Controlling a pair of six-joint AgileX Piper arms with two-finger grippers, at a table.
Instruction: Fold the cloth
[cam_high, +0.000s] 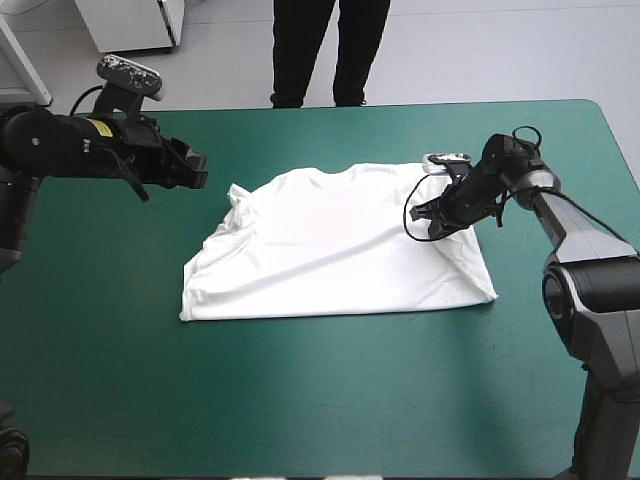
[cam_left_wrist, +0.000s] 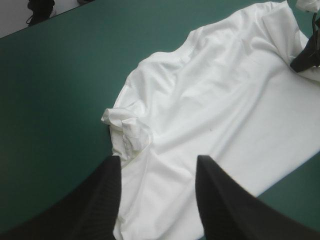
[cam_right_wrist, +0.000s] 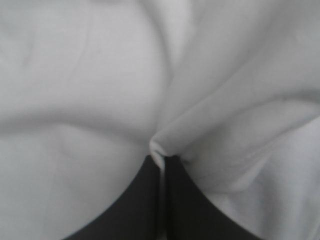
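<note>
The white T-shirt (cam_high: 330, 250) lies spread, a little wrinkled, at the middle of the teal-green worktop (cam_high: 300, 400). The right hand (cam_high: 432, 218) pinches a fold of it near its far right corner. The left hand (cam_high: 195, 165) is partly open near the left sleeve.

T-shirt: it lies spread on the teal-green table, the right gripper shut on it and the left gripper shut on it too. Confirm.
Wrong on the left gripper: the left wrist view shows it open, holding nothing. The T-shirt lies spread on the table, the right gripper shut on it.
</note>
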